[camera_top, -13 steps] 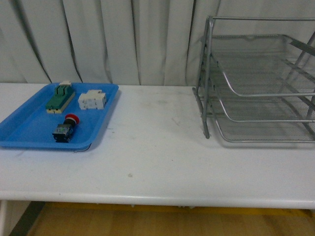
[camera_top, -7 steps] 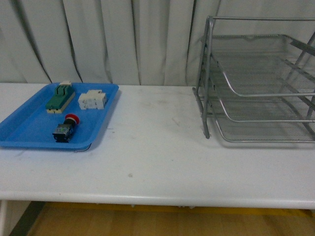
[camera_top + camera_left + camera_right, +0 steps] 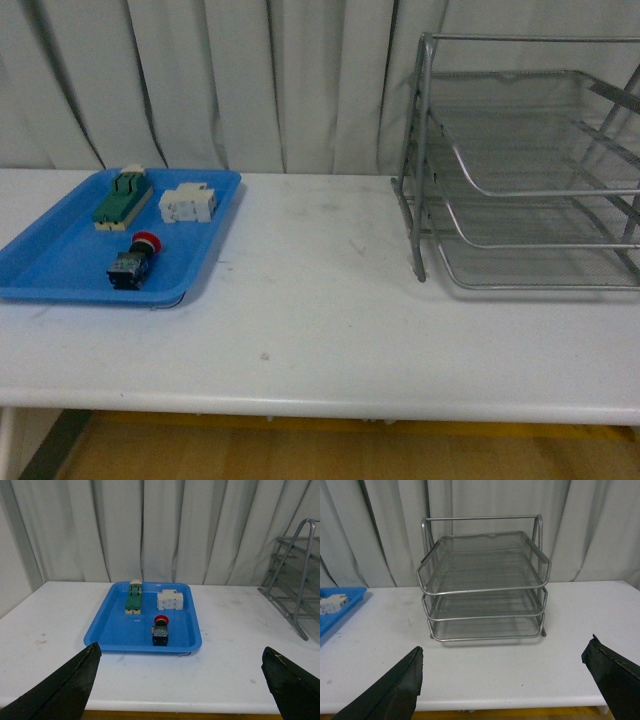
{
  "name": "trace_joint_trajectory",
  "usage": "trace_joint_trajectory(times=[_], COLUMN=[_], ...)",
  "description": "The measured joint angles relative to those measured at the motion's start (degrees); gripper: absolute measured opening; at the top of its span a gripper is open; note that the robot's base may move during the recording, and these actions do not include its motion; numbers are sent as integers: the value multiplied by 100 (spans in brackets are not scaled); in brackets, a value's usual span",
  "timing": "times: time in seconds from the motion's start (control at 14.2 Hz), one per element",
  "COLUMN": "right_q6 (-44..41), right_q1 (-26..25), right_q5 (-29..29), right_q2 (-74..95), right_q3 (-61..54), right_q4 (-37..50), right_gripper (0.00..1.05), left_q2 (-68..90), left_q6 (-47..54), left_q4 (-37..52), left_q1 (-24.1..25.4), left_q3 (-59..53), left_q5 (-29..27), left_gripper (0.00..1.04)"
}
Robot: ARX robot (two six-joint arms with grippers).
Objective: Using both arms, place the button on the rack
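The button (image 3: 134, 261), red-capped on a dark boxy body, lies on its side in the blue tray (image 3: 60, 262) at the table's left; the left wrist view shows the button (image 3: 160, 629) there too. The silver wire rack (image 3: 520, 170) stands at the right, and it faces the right wrist camera as a three-tier rack (image 3: 484, 587). Neither arm shows in the front view. My left gripper (image 3: 181, 680) is open, well back from the tray near the table's front edge. My right gripper (image 3: 502, 680) is open too, back from the rack, nothing between its fingers.
In the blue tray (image 3: 115, 627) also lie a green-topped beige switch block (image 3: 122, 197) and a white terminal block (image 3: 188, 203). White curtains hang behind the table. The white table (image 3: 320, 330) stretches between tray and rack.
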Motion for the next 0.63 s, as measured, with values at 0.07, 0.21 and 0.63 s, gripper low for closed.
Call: trace_joint_trajectory(times=[0.07,0.21,0.63], right_q6=[0,0,273], right_q1=[0,0,-173], right_q5=[0,0,-337], right_q2=[0,0,275], right_q3=[0,0,120], right_q4=[0,0,-321], right_gripper=[98,98,98], left_q2=[0,0,0], left_q6=[0,0,0], left_q4=[2,2,0], left_q1=[0,0,0], left_q3=[0,0,0], left_q5=[0,0,-2], left_gripper=[98,98,98])
